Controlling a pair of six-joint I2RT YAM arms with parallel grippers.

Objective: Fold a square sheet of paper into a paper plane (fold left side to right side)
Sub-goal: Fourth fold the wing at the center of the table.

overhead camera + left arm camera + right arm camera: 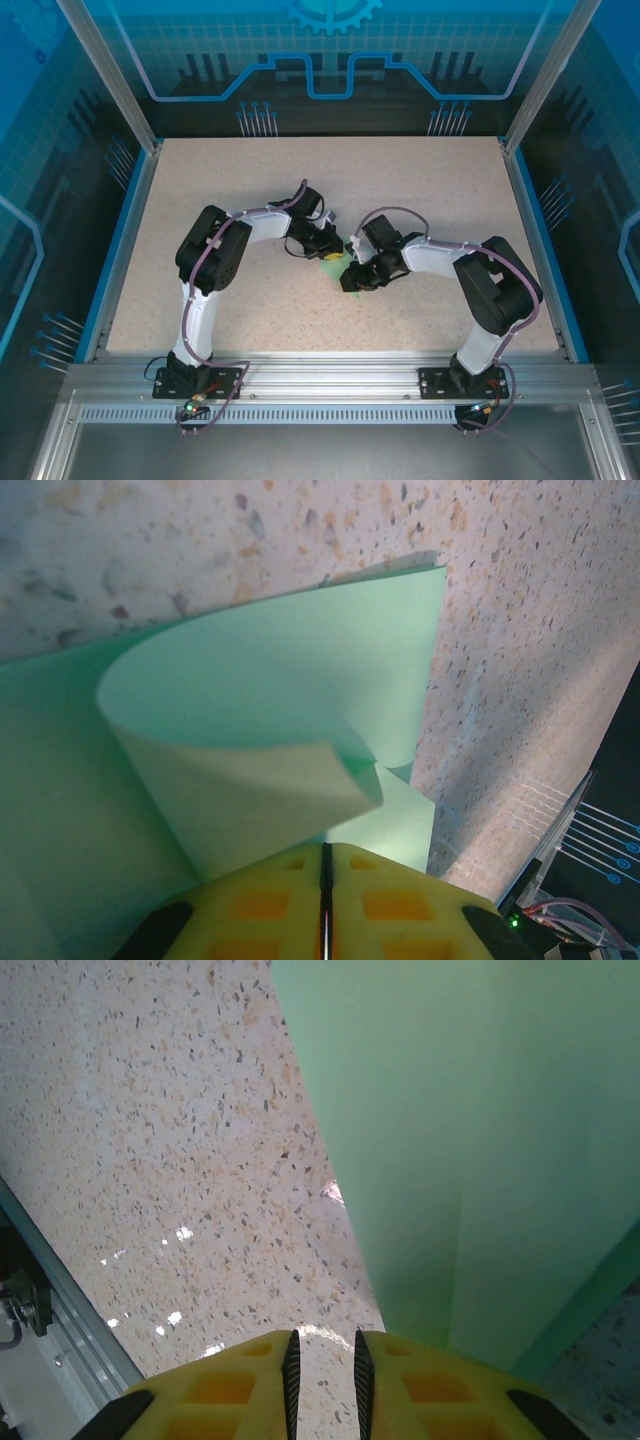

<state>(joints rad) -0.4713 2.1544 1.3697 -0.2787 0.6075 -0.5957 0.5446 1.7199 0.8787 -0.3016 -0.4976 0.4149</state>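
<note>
My left claw (323, 900) is pressed together, and the lifted edge of the square sheet of paper (280, 680) runs down into its tips. I judge it is pinching that edge, though the seam hides the exact contact. The step in hand, as I read it, is the fold of the left side over to the right. The flap rises off the tabletop (500, 580) in a soft open curl, and no crease is pressed into it yet.

The sheet lies about the middle of the tabletop (420, 190), well apart from every edge, with both my claws meeting over it in the overhead view. It is thin, pale mint-green and unmarked, part of it flat and part rolled over itself. From my right wrist a straight line of shade runs down the flat part — crease or layer edge, I cannot tell.

My right claw (323, 1370) stands a little spread, with bare speckled tabletop showing through the gap and nothing between its tips. The sheet's straight edge passes just beside it.

Next, I think, the held edge must travel across and come down square on the far edge — corners matched before anything is flattened. The right claw can then hold the sheet so it does not skid.
</note>
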